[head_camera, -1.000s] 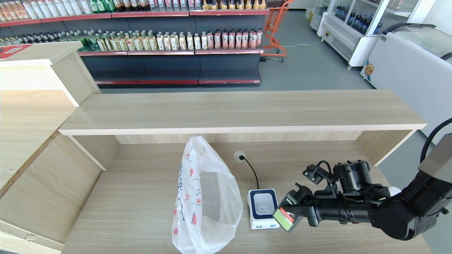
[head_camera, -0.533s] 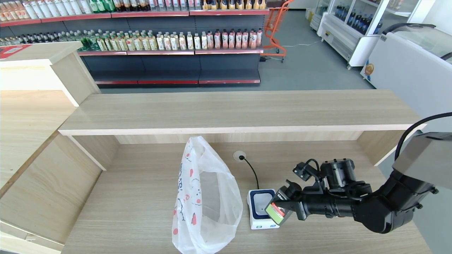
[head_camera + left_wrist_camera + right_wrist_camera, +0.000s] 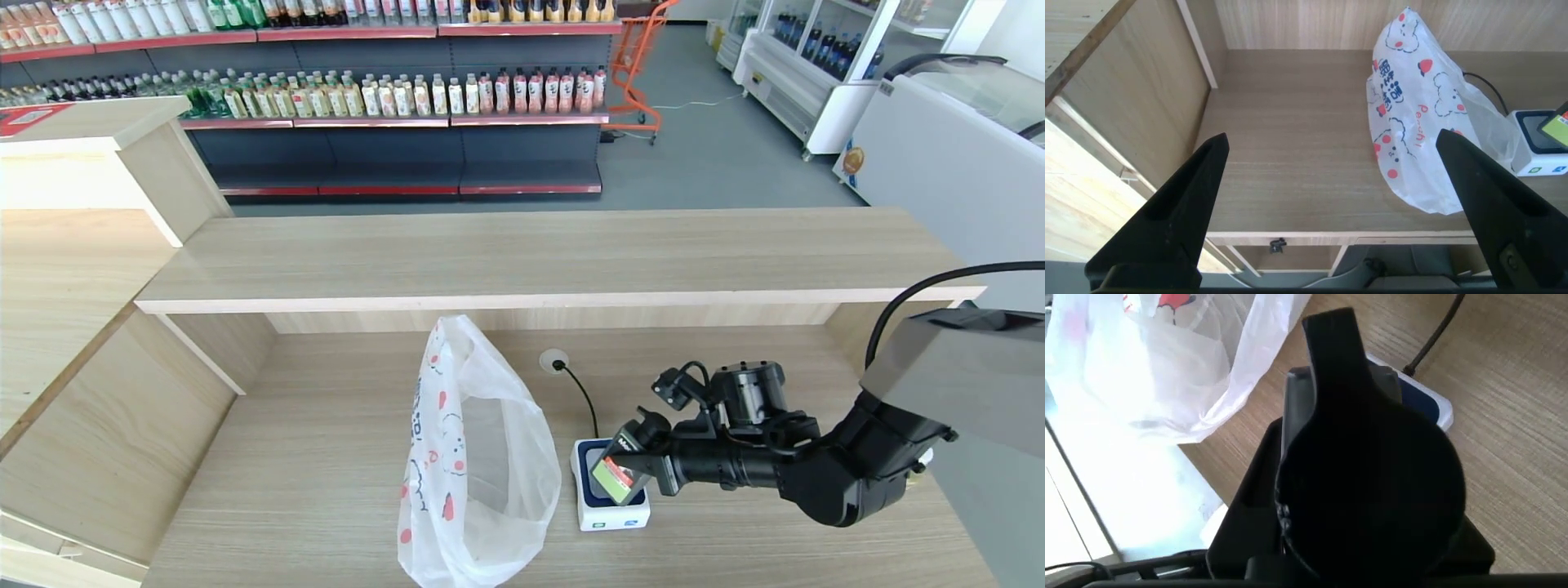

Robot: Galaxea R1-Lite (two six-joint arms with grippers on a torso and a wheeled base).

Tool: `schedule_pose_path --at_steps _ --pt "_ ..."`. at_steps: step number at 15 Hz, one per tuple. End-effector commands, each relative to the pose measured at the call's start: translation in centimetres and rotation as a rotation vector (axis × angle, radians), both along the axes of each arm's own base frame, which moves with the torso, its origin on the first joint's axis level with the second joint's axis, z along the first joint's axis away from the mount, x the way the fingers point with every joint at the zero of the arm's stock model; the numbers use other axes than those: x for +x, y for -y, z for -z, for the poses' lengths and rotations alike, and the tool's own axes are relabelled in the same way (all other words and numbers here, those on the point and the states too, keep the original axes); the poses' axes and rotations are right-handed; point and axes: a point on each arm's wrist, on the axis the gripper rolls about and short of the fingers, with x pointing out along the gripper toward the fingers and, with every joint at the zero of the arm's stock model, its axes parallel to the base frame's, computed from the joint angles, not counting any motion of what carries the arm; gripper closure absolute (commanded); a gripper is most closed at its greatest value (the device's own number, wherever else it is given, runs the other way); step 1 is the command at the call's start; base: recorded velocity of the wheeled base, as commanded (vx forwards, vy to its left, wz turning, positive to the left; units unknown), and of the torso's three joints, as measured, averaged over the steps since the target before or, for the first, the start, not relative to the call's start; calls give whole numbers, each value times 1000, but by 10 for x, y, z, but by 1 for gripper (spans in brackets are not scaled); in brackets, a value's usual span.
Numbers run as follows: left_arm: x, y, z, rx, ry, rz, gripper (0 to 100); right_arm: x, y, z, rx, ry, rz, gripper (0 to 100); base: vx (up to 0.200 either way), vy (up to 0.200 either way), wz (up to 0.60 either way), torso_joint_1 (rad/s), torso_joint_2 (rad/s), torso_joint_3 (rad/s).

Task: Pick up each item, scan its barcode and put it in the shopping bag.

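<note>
My right gripper [image 3: 627, 467] is shut on a small dark item with a green and red label [image 3: 616, 482]. It holds the item just over the white and blue barcode scanner [image 3: 612, 513] on the lower counter. The white shopping bag [image 3: 473, 457], printed with red shapes, stands open right beside the scanner on its left. In the right wrist view the dark item [image 3: 1372, 482] hides most of the scanner [image 3: 1429, 404], with the bag [image 3: 1167, 359] beyond. My left gripper [image 3: 1335, 220] hangs open over the bare counter, apart from the bag [image 3: 1413, 122].
A raised wooden shelf [image 3: 555, 261] runs along the back of the counter. The scanner's black cable [image 3: 581, 396] leads to a grommet [image 3: 553, 359]. A wooden side wall [image 3: 106, 441] closes the left. Bare counter lies left of the bag.
My right arm has moved left with the item, from right of the scanner to over it. The bag and scanner have stayed put.
</note>
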Motion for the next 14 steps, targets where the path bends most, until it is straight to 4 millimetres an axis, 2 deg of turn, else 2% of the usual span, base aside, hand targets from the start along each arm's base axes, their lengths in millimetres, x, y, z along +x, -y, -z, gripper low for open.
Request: schedule_pose_path --at_steps 1,4,7,9,10,11,12,14 --pt "0 0 0 0 1 0 0 4 -9 5 -1 -2 -17 100 0 0 0 0 0 0" --pt "0 0 0 0 1 0 0 5 -10 7 -13 4 -3 100 0 0 0 0 0 0" --pt "0 0 0 0 1 0 0 7 -2 -10 4 41 24 100 0 0 0 0 0 0" --pt "0 0 0 0 1 0 0 6 15 -33 29 79 78 100 0 0 0 0 0 0" --pt "0 0 0 0 1 0 0 0 23 -51 58 101 105 100 0 0 0 0 0 0" --pt "0 0 0 0 1 0 0 -4 25 -60 75 114 113 100 0 0 0 0 0 0" --pt "0 0 0 0 1 0 0 -23 34 -91 131 154 142 100 0 0 0 0 0 0" --pt "0 0 0 0 1 0 0 -46 43 -117 191 170 169 100 0 0 0 0 0 0"
